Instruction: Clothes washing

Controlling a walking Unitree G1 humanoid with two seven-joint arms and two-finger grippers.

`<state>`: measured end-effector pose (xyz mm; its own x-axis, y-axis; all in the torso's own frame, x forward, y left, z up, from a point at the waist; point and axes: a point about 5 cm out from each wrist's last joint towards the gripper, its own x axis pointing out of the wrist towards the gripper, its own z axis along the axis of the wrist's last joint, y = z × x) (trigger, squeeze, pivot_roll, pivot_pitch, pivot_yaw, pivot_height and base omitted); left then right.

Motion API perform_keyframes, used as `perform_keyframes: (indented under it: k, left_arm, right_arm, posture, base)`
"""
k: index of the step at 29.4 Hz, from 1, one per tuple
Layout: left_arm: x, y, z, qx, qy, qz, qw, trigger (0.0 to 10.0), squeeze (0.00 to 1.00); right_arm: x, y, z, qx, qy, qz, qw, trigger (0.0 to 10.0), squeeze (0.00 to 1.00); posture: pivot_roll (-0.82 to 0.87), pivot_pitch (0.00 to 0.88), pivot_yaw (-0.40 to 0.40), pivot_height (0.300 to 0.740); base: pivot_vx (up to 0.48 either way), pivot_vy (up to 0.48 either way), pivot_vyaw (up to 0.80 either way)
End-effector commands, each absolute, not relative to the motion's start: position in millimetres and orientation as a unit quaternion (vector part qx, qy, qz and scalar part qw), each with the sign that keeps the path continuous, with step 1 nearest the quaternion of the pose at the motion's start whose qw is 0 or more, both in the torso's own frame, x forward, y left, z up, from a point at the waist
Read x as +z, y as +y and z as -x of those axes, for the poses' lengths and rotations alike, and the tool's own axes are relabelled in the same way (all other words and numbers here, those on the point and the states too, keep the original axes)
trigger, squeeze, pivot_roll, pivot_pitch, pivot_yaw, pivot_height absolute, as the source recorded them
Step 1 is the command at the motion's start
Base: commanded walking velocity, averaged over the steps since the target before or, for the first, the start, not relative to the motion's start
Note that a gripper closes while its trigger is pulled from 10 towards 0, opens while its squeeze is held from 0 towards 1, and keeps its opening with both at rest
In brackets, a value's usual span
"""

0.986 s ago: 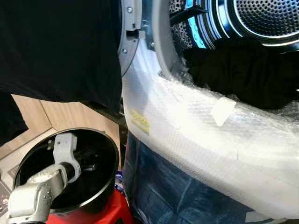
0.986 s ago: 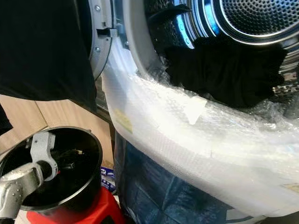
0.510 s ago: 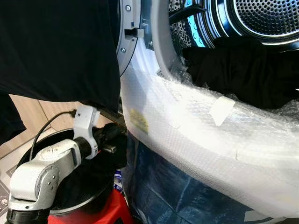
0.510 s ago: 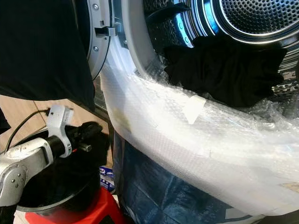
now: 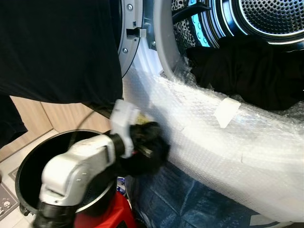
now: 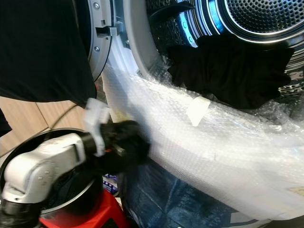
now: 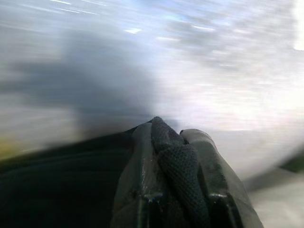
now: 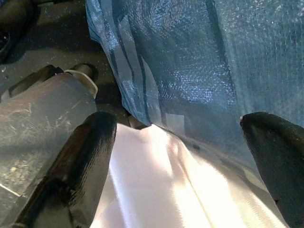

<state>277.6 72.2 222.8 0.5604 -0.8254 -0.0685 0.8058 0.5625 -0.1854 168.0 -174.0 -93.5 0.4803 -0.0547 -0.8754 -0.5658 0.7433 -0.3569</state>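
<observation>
Light wood-grain panels (image 5: 33,116) at lower left, pale tile (image 5: 9,166) with a dark patterned mat corner (image 5: 4,203) at the edge. Bubble wrap (image 5: 228,137) over the front panel, bright glare on it. Blue woven tarp (image 5: 190,199) below. Red stool (image 5: 107,216) under the tub. Blue glow inside the drum.

Black garment (image 5: 142,152), blue tarp (image 8: 190,61)

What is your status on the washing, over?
Left gripper shut on black garment, lifting from black bucket. Right gripper open, idle. Bubble-wrapped drum rim ahead.
</observation>
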Motion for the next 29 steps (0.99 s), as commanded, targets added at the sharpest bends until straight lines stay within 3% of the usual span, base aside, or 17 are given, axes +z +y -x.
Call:
perform_keyframes:
  k: [1, 5, 7, 9, 16, 24, 27, 29]
  left_arm:
    - [240.2, 56.1, -268.0, -0.513, 0.046, 0.062, 0.855, 0.0, 0.00]
    - [245.5, 22.8, -255.5, -0.577, 0.045, 0.065, 0.813, 0.0, 0.00]
    - [246.0, 17.2, -252.1, -0.587, 0.045, 0.067, 0.805, 0.0, 0.00]
    - [244.7, 5.5, -244.0, -0.612, 0.044, 0.075, 0.786, 0.0, 0.00]
    - [243.8, -6.5, -243.3, -0.626, 0.042, 0.086, 0.774, 0.0, 0.00]
    - [218.5, 20.3, -246.7, -0.609, 0.051, 0.052, 0.790, 0.0, 0.00]
    - [187.7, 55.5, -253.1, -0.551, 0.088, 0.041, 0.828, 0.0, 0.00]
    - [179.6, 64.5, -256.8, -0.532, 0.101, 0.039, 0.840, 0.0, 0.00]
  right_arm:
    - [-93.4, -175.8, -167.9, 0.151, 0.487, 0.311, 0.802, 10.0, 0.00]
    - [-93.0, -174.4, -169.1, 0.154, 0.485, 0.313, 0.802, 10.0, 0.00]
    - [-93.2, -173.7, -168.9, 0.155, 0.485, 0.313, 0.802, 10.0, 0.00]
    - [-94.3, -170.9, -166.9, 0.159, 0.485, 0.313, 0.801, 10.0, 0.00]
    - [-95.5, -166.4, -164.7, 0.173, 0.485, 0.319, 0.796, 10.0, 0.00]
    - [-89.0, -175.6, -177.8, 0.151, 0.474, 0.310, 0.810, 10.0, 0.00]
    - [-86.4, -180.7, -177.9, 0.206, 0.459, 0.267, 0.822, 10.0, 0.00]
    - [-85.7, -177.9, -173.5, 0.275, 0.446, 0.252, 0.814, 10.0, 0.00]
  posture:
    - [0.12, 0.074, -0.084, 0.740]
    - [0.13, 0.065, -0.082, 0.740]
    - [0.12, 0.060, -0.078, 0.740]
    - [0.12, 0.010, -0.072, 0.740]
    - [0.13, 0.000, -0.066, 0.740]
    - [0.12, 0.021, -0.057, 0.740]
    - [0.13, 0.044, -0.067, 0.740]
    - [0.13, 0.046, -0.068, 0.740]
  base:
    - [0.000, 0.000, 0.00]
    - [0.000, 0.000, 0.00]
    - [0.000, 0.000, 0.00]
    - [0.000, 0.000, 0.00]
    - [0.000, 0.000, 0.00]
    - [0.000, 0.000, 0.00]
    - [0.000, 0.000, 0.00]
    - [0.000, 0.000, 0.00]
